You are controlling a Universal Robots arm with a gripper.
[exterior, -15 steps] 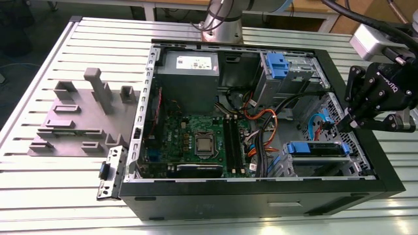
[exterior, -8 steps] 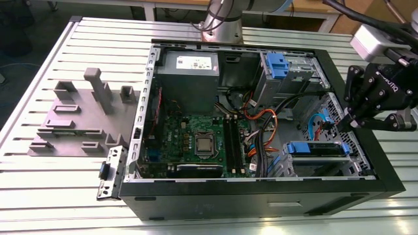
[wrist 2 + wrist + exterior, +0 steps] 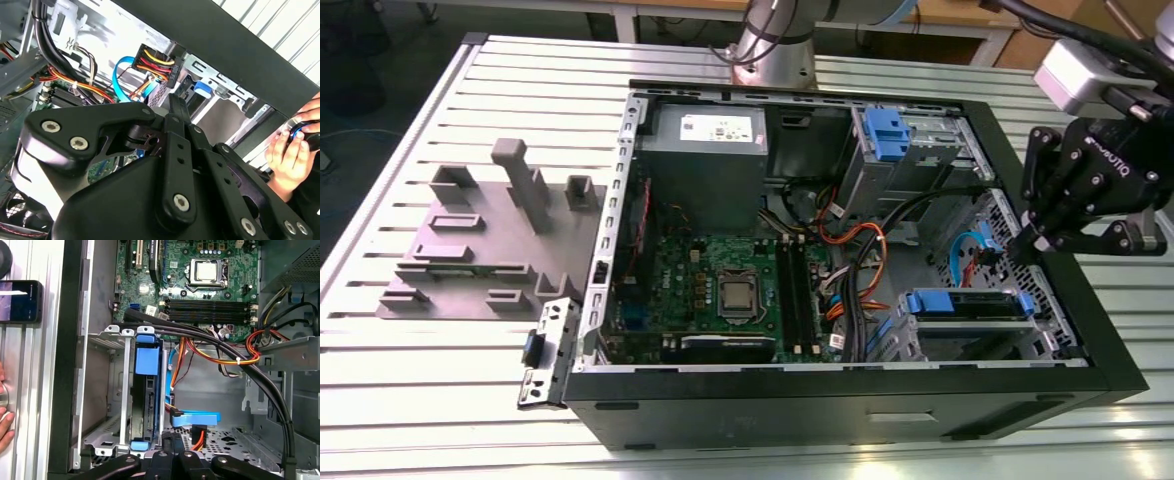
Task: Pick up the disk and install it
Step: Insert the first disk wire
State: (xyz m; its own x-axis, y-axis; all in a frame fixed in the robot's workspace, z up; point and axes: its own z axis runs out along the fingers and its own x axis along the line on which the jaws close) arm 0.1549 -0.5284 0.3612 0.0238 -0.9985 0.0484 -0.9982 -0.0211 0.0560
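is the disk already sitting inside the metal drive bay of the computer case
Yes, in the first wrist view the disk in its blue carrier stands on edge between the metal drive bay rails.

My pincer [image 3: 1031, 243] hangs over a ribbed metal counter [image 3: 427, 130]. Just under it the open computer case [image 3: 854, 400] sits on the slats. Well apart from my pincer, beyond the case, the grey fixture [image 3: 474, 245] lies flat on the counter.

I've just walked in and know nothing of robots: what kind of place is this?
Probably a robotics lab or test bench: an opened computer case lies on a slatted metal table, a grey plastic fixture beside it, and the gripper hangs over the case.
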